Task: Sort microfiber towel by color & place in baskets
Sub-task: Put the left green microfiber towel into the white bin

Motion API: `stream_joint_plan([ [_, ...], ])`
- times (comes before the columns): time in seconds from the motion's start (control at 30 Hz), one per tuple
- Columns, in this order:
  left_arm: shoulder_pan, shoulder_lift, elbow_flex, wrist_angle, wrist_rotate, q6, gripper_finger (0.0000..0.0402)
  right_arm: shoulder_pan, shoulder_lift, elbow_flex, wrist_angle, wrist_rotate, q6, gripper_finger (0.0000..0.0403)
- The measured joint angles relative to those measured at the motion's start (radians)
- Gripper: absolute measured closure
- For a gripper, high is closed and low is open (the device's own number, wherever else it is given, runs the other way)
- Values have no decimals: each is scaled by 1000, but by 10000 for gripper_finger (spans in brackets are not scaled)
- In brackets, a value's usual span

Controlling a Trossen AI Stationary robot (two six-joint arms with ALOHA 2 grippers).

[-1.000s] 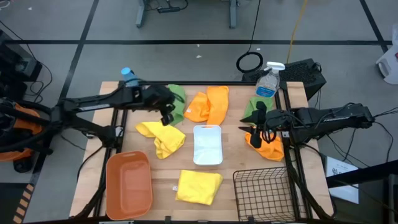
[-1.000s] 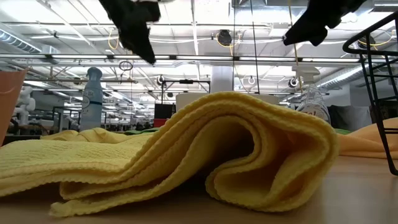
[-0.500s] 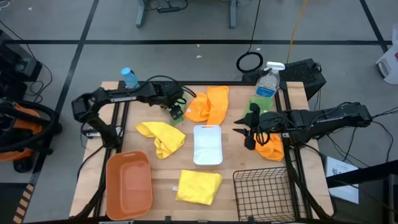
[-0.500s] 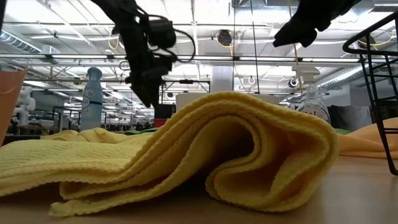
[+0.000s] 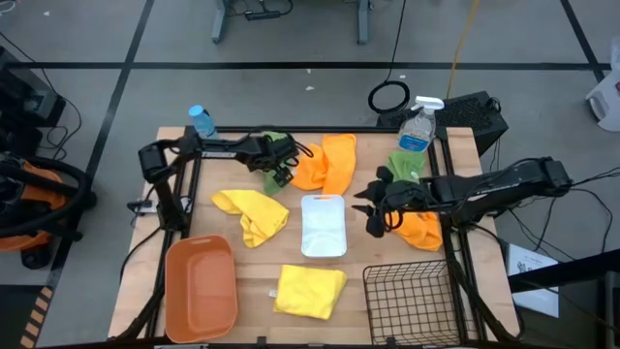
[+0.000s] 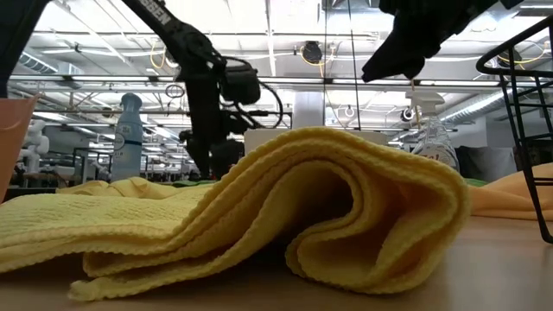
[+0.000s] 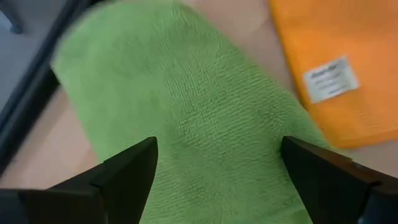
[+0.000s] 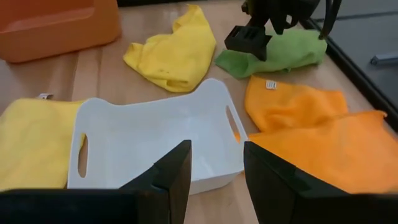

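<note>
A green towel [image 5: 281, 145] lies flat at the far left of the table, beside two orange towels [image 5: 325, 163]. My left gripper [image 5: 279, 174] points steeply down over it, open wide, its fingers standing over the cloth [image 7: 205, 106]. My right gripper [image 5: 371, 215] hovers open with nothing between its fingers [image 8: 180, 174], right of the white bin [image 5: 324, 225]. Under its arm lie another orange towel [image 5: 422, 233] and a green one [image 5: 402, 165]. Two yellow towels [image 5: 252, 211] [image 5: 308, 289] lie toward the near side. The orange tub [image 5: 201, 284] stands near left, the black wire basket [image 5: 407, 299] near right. My left gripper [image 7: 217, 149] stands open right over the green towel's middle, coming from above. The right wrist view shows one finger [image 8: 249, 40] over the towel's edge. Whether the fingertips touch the cloth I cannot tell.
A spray bottle [image 5: 418, 126] and a blue-capped bottle [image 5: 201, 118] stand at the far edge. A black frame [image 5: 184, 184] runs along both table sides. Bare wood shows between the white bin and the wire basket.
My left gripper has come down toward the green towel and tipped more steeply downward, and its fingers have opened wide. My right gripper has moved a little toward the table's left, nearer the white bin. No towel has moved.
</note>
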Motion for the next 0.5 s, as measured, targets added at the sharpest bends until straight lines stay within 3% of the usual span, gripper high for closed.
stream_joint_plan([
  [0.3, 19, 131, 8, 68, 87, 0, 57, 0, 43, 0, 1, 0, 3, 266],
  [0.5, 23, 149, 9, 73, 96, -19, 125, 0, 43, 0, 1, 0, 4, 266],
])
